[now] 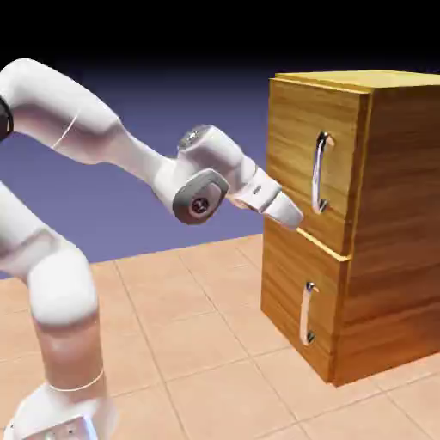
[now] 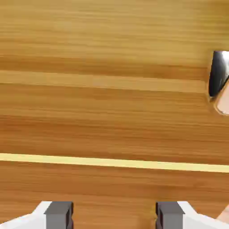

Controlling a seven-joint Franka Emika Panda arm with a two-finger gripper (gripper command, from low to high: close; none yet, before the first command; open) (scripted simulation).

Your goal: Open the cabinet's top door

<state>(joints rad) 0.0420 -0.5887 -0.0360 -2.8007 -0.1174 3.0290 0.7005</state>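
Observation:
The cabinet (image 1: 387, 223) of orange-brown wood stands at the right. Its top door (image 1: 296, 146) lies flush with the front, and a long curved silver handle (image 1: 320, 172) runs down it. My gripper (image 1: 290, 216) is at the door's lower left part, by the pale seam (image 1: 326, 245), to the left of and below the handle. In the hand view wood grain fills the frame, the seam (image 2: 112, 162) crosses low, and one end of the handle (image 2: 219, 78) shows at the right edge. The gripper (image 2: 114, 217) is open, its grey fingertips (image 2: 59, 214) wide apart with only wood showing between them.
The lower panel (image 1: 288, 292) has a shorter silver handle (image 1: 307, 314). The cabinet sits on a tan tiled floor (image 1: 198, 344). My white arm (image 1: 103, 137) reaches in from the left.

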